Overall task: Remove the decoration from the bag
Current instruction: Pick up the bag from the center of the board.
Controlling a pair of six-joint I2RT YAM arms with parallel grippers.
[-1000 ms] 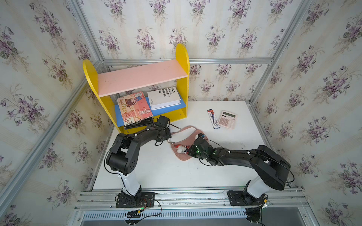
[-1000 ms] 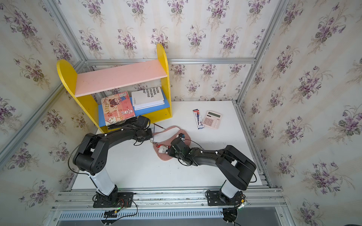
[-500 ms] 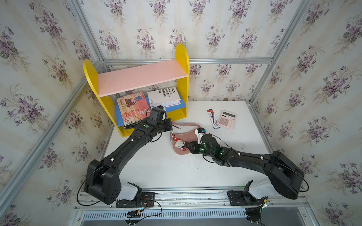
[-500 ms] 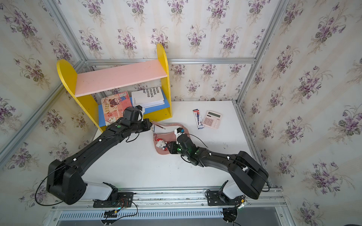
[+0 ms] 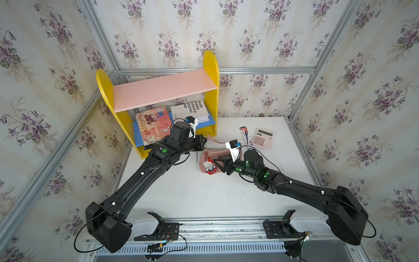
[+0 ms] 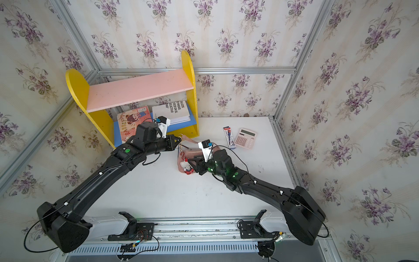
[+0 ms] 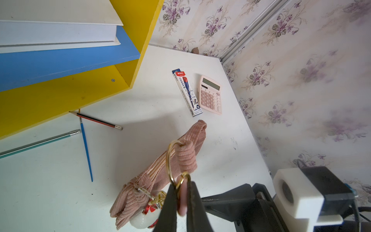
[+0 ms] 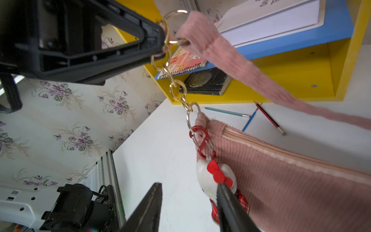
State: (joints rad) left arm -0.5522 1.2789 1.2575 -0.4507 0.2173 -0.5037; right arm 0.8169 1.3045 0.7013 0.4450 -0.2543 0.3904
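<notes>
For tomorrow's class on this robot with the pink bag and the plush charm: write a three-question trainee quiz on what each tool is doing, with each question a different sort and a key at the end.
1. Fill the gap: the right tool has its jaws ____ by the decoration.
2. What is the left tool shut on? A: the decoration. B: the bag, at its strap end by the gold ring. C: nothing.
3. True or false: the decoration's red clip is already off the bag.

Key: 1 open; 2 B; 3 false.

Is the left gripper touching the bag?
Touching. The left wrist view shows the left gripper clamped on the gold ring of the bag.
</notes>
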